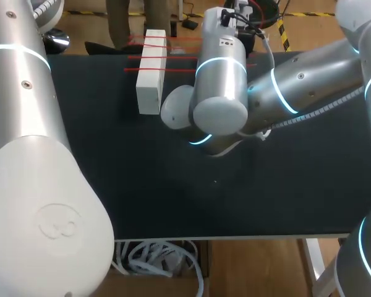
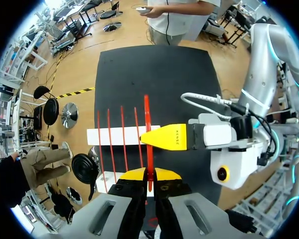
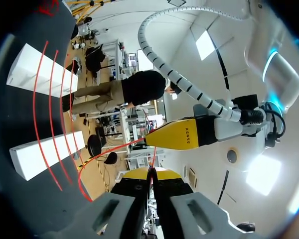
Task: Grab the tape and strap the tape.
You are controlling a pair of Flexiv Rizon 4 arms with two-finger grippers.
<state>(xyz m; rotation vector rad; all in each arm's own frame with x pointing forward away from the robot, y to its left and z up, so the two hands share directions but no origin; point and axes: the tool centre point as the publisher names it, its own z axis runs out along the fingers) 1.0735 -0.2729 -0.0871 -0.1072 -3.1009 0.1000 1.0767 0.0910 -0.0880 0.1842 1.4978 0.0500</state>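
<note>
A red tape strand (image 2: pixel 148 129) runs up from my left gripper (image 2: pixel 149 174), whose yellow tips are shut on it. My right gripper (image 2: pixel 162 138) comes in from the side and meets the same strand just ahead of the left one. In the right wrist view my right gripper (image 3: pixel 152 173) is shut on the red strand (image 3: pixel 109 149), which curves down toward the table; the left gripper (image 3: pixel 172 135) is close ahead. Several red tapes (image 2: pixel 117 134) lie strapped across a white block (image 2: pixel 104 135). In the head view both grippers are hidden.
A second white block (image 3: pixel 42 152) lies parallel to the first (image 3: pixel 37 64) on the black table (image 1: pixel 266 185). In the head view the white block (image 1: pixel 151 74) sits at the back left, with my right arm (image 1: pixel 222 80) stretched across the middle.
</note>
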